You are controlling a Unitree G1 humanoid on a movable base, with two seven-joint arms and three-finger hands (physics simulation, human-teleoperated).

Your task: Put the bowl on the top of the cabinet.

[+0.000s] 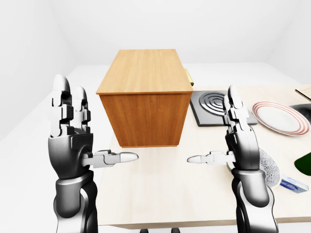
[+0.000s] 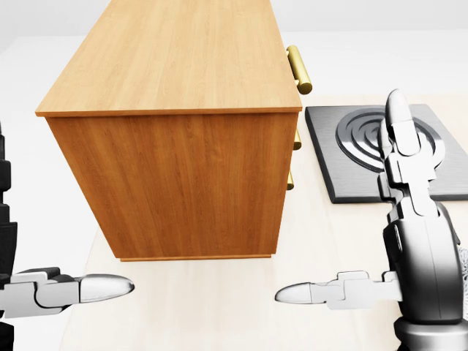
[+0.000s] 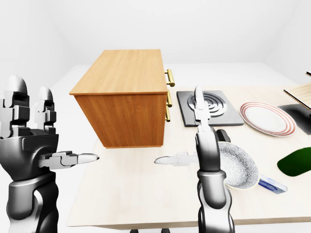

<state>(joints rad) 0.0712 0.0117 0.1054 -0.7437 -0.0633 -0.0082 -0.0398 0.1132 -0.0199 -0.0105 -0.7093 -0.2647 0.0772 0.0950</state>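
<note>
The wooden cabinet point(image 1: 146, 77) stands on the pale table point(image 1: 160, 194), its flat top bare and its gold handles point(image 3: 170, 77) on the right side. A grey patterned bowl point(image 3: 235, 167) rests on the table at the right, just behind my right hand in the right-eye view. That right hand point(image 1: 211, 124) is open, fingers upright and thumb pointing left, and it holds nothing. My left hand point(image 1: 97, 124) is open too, raised left of the cabinet with its thumb pointing right. Neither hand touches the bowl or the cabinet.
A black hob plate with rings point(image 1: 216, 107) lies right of the cabinet. Further right is a white plate with a red rim point(image 1: 282, 118). A green object point(image 3: 296, 162) and a small blue-white pack point(image 1: 294, 184) lie near the table's right edge.
</note>
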